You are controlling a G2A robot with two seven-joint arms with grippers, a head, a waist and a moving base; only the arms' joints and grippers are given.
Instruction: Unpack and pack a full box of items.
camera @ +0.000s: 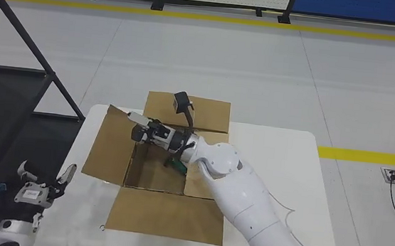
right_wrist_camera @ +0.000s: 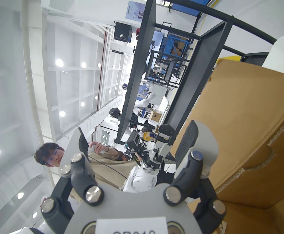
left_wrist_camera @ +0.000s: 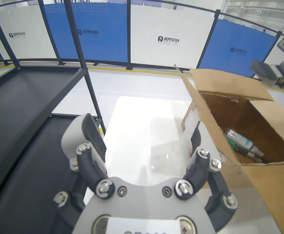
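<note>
From above, a brown cardboard box (camera: 167, 216) stands open on a white bench (camera: 280, 152), three flaps folded outward and the right one lying inward over part of the mouth. The right arm stretches across the box's mouth, and the right hand (camera: 138, 127) sits at the inner edge of the flap nearest a black metal rack (camera: 14, 91), fingers spread and holding nothing. A small green item (camera: 177, 165) lies on the box floor under that arm. The left hand (camera: 46, 174) is well apart from the box, off the bench's corner on the rack side, its fingers spread too.

From the left wrist, the left hand (left_wrist_camera: 144, 133) is spread wide with nothing between its ribbed black pads (left_wrist_camera: 94, 135). Beyond it lie the bench (left_wrist_camera: 137, 115) and the rack's dark shelves (left_wrist_camera: 33, 88). The box (left_wrist_camera: 224, 82) stands just to one side, and a white and teal bottle (left_wrist_camera: 240, 141) lies on its side at the bottom.

From the right wrist, the right hand (right_wrist_camera: 135, 141) is spread and bare. One finger (right_wrist_camera: 188, 137) is just beside a box flap (right_wrist_camera: 244, 110); whether they touch cannot be told. The rack's black uprights (right_wrist_camera: 137, 66) stand beyond.
</note>
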